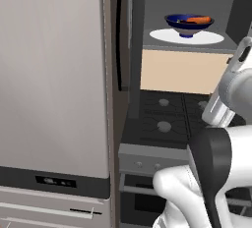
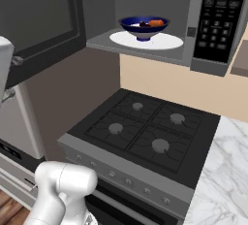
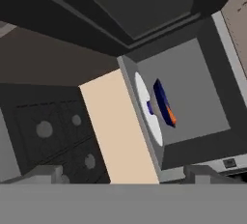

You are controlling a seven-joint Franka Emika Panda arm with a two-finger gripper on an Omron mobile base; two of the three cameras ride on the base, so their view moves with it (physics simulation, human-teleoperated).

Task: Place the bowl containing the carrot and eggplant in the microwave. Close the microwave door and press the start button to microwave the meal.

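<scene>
Bowl sits in open microwave, gripper empty

You see the bowl point(image 2: 144, 26) standing on the white turntable point(image 2: 169, 41) inside the microwave point(image 2: 213, 20), with the carrot point(image 2: 155, 23) lying in it. Your microwave door point(image 2: 38, 23) hangs swung wide to the left, above the stove point(image 2: 145, 132). From the hand view, your gripper point(image 3: 123, 175) has its jaws spread fully apart and holds nothing, well apart from the bowl.
</scene>
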